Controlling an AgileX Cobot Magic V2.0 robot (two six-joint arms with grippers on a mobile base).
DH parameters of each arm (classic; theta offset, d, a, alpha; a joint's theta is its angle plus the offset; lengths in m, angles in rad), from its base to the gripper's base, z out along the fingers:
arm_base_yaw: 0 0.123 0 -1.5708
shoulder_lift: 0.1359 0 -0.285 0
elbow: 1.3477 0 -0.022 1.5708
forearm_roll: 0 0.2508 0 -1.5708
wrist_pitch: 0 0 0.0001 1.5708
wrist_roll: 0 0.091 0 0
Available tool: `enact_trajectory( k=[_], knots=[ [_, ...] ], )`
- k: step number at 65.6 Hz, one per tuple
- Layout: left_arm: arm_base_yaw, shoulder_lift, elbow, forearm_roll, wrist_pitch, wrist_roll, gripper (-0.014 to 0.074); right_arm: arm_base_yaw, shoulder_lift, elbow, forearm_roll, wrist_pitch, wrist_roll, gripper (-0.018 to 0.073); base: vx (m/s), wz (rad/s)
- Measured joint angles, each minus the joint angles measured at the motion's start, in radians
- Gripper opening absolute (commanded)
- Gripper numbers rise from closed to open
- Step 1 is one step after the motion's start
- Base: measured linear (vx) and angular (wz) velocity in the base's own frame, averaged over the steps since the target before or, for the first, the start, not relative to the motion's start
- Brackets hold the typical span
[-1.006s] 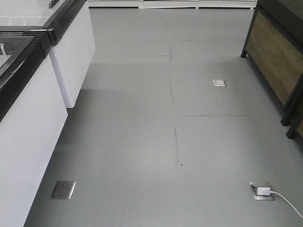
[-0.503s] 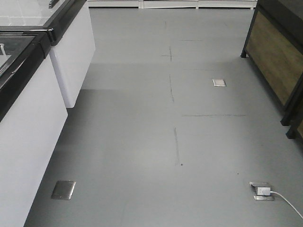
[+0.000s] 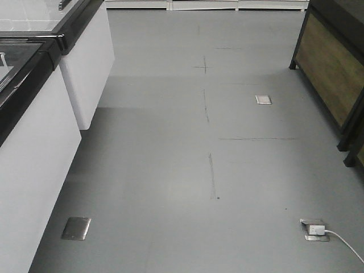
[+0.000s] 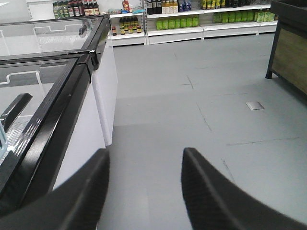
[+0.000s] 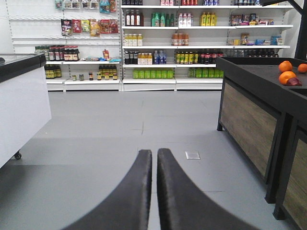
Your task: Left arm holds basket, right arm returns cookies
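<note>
Left wrist view: my left hand (image 4: pixel 144 158) spread, empty, beside the freezer (image 4: pixel 57 96); right hand (image 5: pixel 154 155) pressed together, holding nothing. Neither basket nor cookies is in sight. Likely approach stage; next, locate the basket.

- Freezer chests (image 3: pixel 34 159) along left; left gripper (image 4: pixel 145 154) just right of them.
- Counter (image 3: pixel 330 74) on right, oranges (image 5: pixel 287 76) on it.
- Shelves (image 5: pixel 168 48) behind, along far wall.
- Floor socket (image 3: pixel 314 229) front right, cable (image 3: pixel 347 244) plugged in.
</note>
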Motion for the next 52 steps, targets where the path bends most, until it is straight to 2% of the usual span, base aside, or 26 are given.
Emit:
enact_trajectory(
  k=[6, 14, 19, 29, 38, 52],
  knots=[
    [0.0, 0.0, 0.0, 0.0, -0.001, 0.0, 0.048, 0.0, 0.0, 0.0, 0.0, 0.0, 0.0, -0.0006, 0.0, 0.0],
    [0.0, 0.0, 0.0, -0.003, 0.0, -0.003, 0.0475, 0.0, 0.0, 0.0, 0.0, 0.0, 0.0, -0.0006, 0.0, 0.0],
    [0.0, 0.0, 0.0, -0.018, 0.011, -0.042, 0.0466, 0.0, 0.0, 0.0, 0.0, 0.0, 0.0, -0.0006, 0.0, 0.0],
    [0.0, 0.024, -0.015, -0.026, 0.051, -0.262, 0.0449, 0.0, 0.0, 0.0, 0.0, 0.0, 0.0, -0.0006, 0.0, 0.0],
    [0.0, 0.125, -0.074, 0.0, 0.073, -0.476, 0.0447, 0.0, 0.0, 0.0, 0.0, 0.0, 0.0, -0.0006, 0.0, 0.0],
    [0.018, 0.345, -0.223, 0.015, 0.149, -0.71, 0.0447, 0.0, 0.0, 0.0, 0.0, 0.0, 0.0, -0.0006, 0.0, 0.0]
  ],
)
